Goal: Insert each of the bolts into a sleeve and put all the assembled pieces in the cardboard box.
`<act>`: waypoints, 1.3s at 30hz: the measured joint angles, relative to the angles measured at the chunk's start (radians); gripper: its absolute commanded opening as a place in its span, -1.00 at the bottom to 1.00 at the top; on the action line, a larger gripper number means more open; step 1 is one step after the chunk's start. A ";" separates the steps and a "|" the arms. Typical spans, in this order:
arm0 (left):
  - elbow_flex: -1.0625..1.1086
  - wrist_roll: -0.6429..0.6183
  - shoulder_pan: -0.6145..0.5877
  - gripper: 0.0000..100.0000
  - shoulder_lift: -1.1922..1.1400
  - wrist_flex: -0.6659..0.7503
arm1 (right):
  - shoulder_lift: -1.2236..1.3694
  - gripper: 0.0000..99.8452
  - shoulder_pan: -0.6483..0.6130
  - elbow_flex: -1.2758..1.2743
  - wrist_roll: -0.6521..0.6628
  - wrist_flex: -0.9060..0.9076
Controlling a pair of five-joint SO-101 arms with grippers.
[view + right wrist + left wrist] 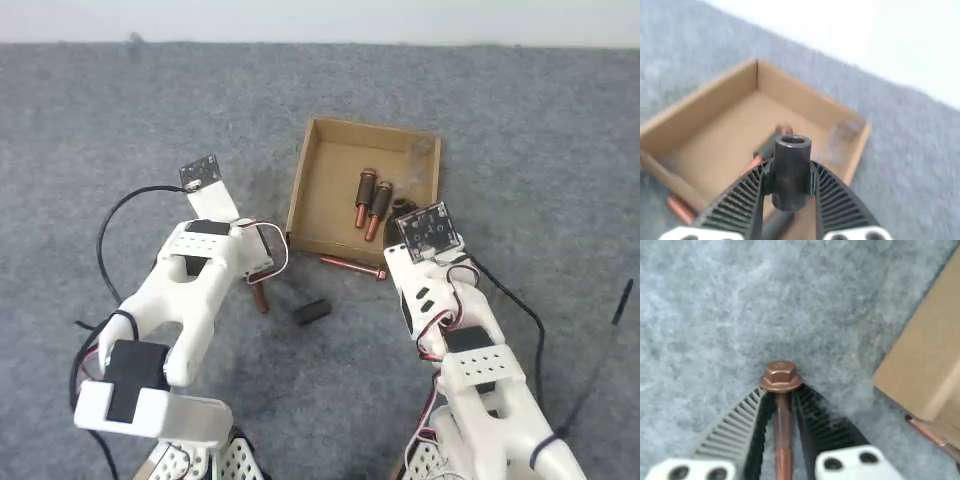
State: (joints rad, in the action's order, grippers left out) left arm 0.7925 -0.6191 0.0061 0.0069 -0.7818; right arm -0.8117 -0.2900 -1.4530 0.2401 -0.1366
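Joining step, as I judge it. The left arm's fingers [747, 416] are closed on a copper bolt [780, 376], its shank pinched between them and its hex head just past their tips. The right arm's fingers [747, 196] clamp a black sleeve [791, 167] upright, bore open beyond their tips, above the cardboard box [700, 107] (two assembled pieces [372, 203] lie inside). Next, the shank must line up with that bore.
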 measured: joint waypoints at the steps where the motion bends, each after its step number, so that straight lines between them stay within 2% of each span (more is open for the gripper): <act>1: 0.000 0.000 0.000 -0.98 0.000 0.000 | 0.000 -0.99 -0.005 0.000 0.000 -0.021; 9: 0.000 0.000 0.000 -0.98 -0.002 0.000 | 0.064 -0.99 -0.006 0.000 0.000 -0.206; 17: 0.000 0.000 0.000 -0.98 -0.002 0.000 | 0.390 -0.99 -0.006 0.040 0.000 -0.473; 24: 0.000 0.000 0.000 -0.98 -0.002 0.000 | 0.638 -0.99 -0.006 0.180 0.000 -0.709; 34: 0.000 0.000 0.000 -0.98 -0.002 0.000 | 0.999 -0.99 -0.005 0.405 0.000 -0.901; 39: 0.000 0.000 0.000 -0.98 -0.002 0.000 | 1.105 -0.99 -0.006 0.425 0.000 -0.977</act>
State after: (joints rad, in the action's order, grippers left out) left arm 0.7925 -0.6191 0.0061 0.0054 -0.7818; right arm 0.2931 -0.2961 -1.0280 0.2401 -1.1139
